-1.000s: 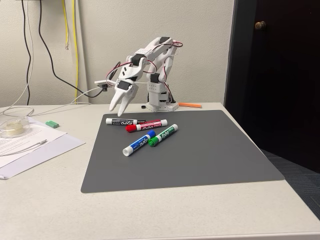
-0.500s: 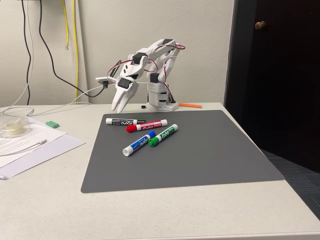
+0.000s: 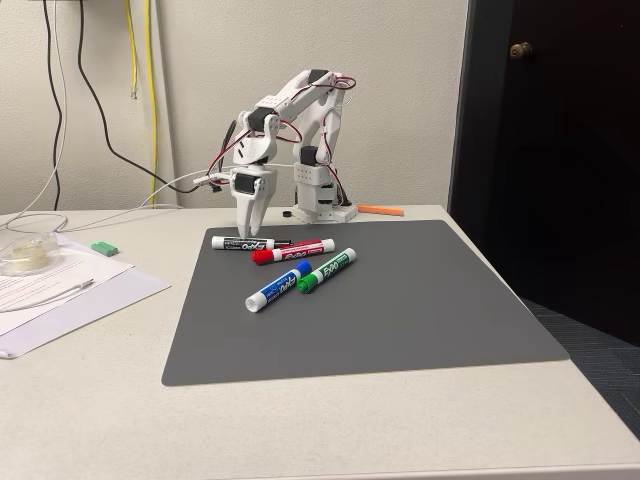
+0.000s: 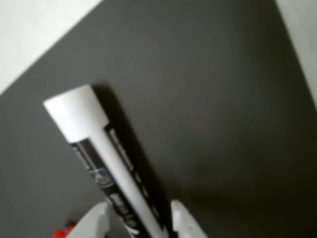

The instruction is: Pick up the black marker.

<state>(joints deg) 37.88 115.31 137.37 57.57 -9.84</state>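
Four markers are lying on the grey mat (image 3: pixel 400 320), all close below and in front of the claw (image 3: pixel 247 232) in the fixed view. Mat is covering part of the table (image 3: pixel 100 420) and giving a flat, bare floor under the claw. Arm (image 3: pixel 300 130) is folding down from its base behind the claw, tips pointing straight at the mat.

Step in hand, by my reading: final descent onto the black marker (image 3: pixel 243 242), grasp not yet made. Claw is standing spread, a fingertip (image 4: pixel 96 223) on either side of the black marker (image 4: pixel 106 168) in the wrist view; whether the tips are touching the barrel, cannot tell. Marker is lying flat directly under the claw, white end pointing away from it.

Next move is calling for a short drop and then a squeeze across the barrel, which looks slim and smooth, likely to roll.

Red marker (image 3: pixel 292 251) is lying just in front of the claw, very near the black one's cap end, so a wide finger could be nudging it. Green marker (image 3: pixel 327 271) and blue marker (image 3: pixel 277 287) are lying farther forward, clear of the grasp. Papers (image 3: pixel 50 290) are sitting well off to the claw's side, no hindrance
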